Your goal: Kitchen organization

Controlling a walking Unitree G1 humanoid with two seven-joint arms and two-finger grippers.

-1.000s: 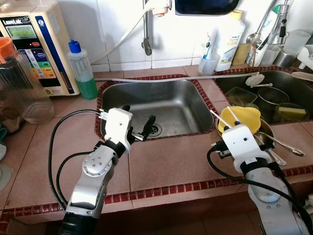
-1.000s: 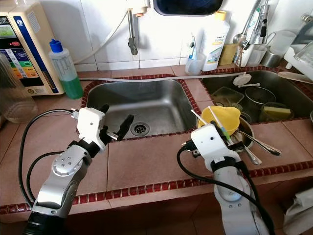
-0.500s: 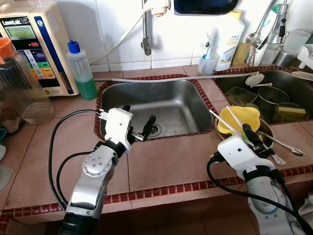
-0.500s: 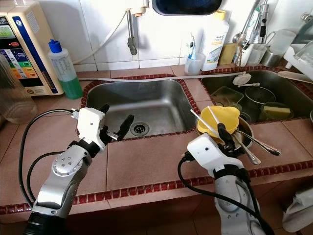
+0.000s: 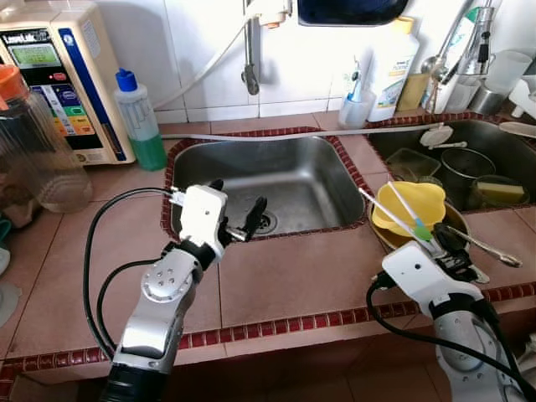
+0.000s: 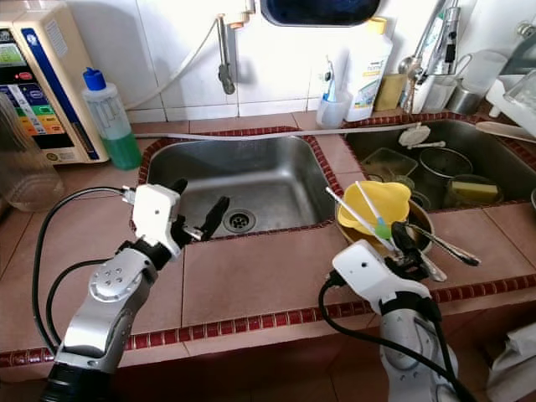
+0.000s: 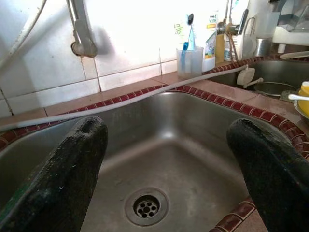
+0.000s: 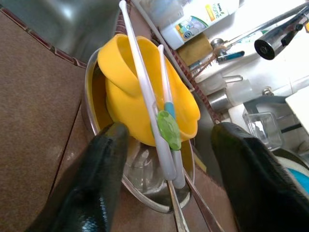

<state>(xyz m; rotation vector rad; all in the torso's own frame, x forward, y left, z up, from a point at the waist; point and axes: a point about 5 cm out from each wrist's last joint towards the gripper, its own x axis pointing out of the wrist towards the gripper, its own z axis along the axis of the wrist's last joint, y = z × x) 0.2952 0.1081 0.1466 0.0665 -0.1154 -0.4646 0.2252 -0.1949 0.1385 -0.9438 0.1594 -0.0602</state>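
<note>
Two pincers, yours to pick: right pincer (image 8: 164, 179), fingers apart, sits nearest the steel bowl (image 5: 387, 236); the toothbrushes (image 8: 164, 121) lie dead ahead at 12 o'clock, long axes running away across the yellow cup (image 5: 410, 205). Left pincer (image 5: 237, 219), spread, hangs farther off over the sink (image 5: 276, 167).

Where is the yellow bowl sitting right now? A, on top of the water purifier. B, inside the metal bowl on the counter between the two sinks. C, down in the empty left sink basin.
B: the yellow bowl rests tilted inside the metal bowl on the tiled counter, with the open right gripper just short of it.
</note>
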